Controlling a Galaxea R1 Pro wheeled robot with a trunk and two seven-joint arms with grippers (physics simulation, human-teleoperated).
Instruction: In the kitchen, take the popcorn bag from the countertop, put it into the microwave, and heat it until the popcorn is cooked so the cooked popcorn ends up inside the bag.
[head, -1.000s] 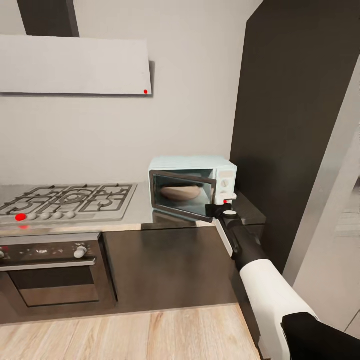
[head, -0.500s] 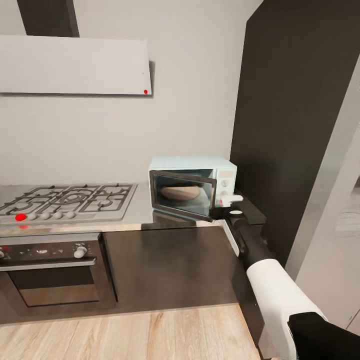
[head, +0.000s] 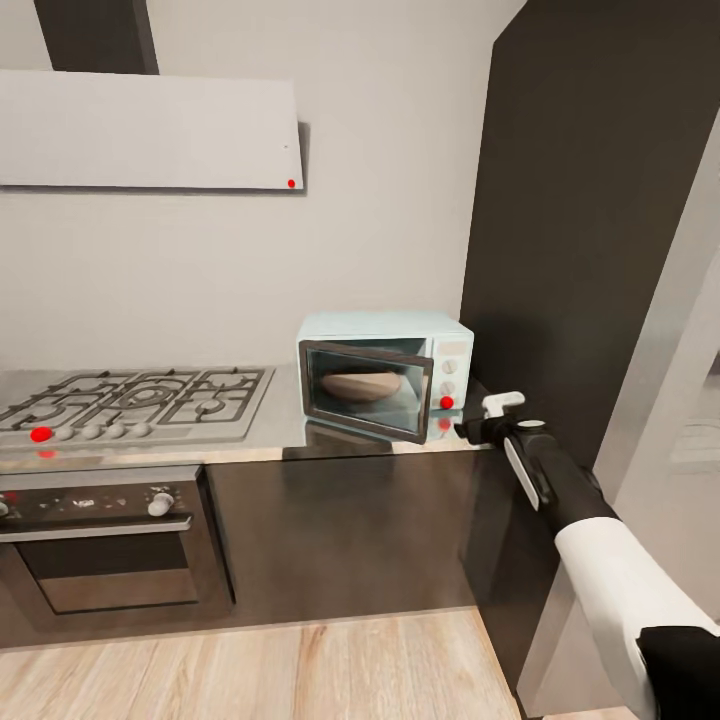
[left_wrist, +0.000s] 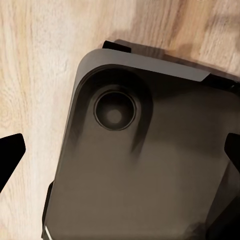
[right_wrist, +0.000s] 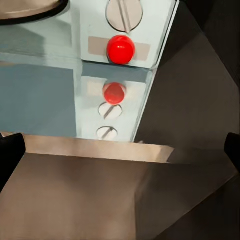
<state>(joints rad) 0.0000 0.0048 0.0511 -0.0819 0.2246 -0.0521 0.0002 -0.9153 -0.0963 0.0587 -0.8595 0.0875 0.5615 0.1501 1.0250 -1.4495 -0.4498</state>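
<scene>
The right gripper (head: 478, 428), fingers apart and holding nothing, hovers over the countertop (head: 290, 435) just right of the microwave (head: 385, 372), whose door stands ajar. The popcorn bag (head: 361, 385) sits inside, probably lying flat, left of and beyond the fingers. The red button (right_wrist: 120, 49) lies straight ahead; the gas hob (head: 135, 398) is well left.

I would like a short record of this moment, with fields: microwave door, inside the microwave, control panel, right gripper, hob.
microwave door: the microwave door is partly open
inside the microwave: a brownish rounded shape behind the door glass, probably the popcorn bag
control panel: red button below the knobs
right gripper: to the right of the microwave, above the countertop edge, touching nothing
hob: gas hob left of the microwave
</scene>
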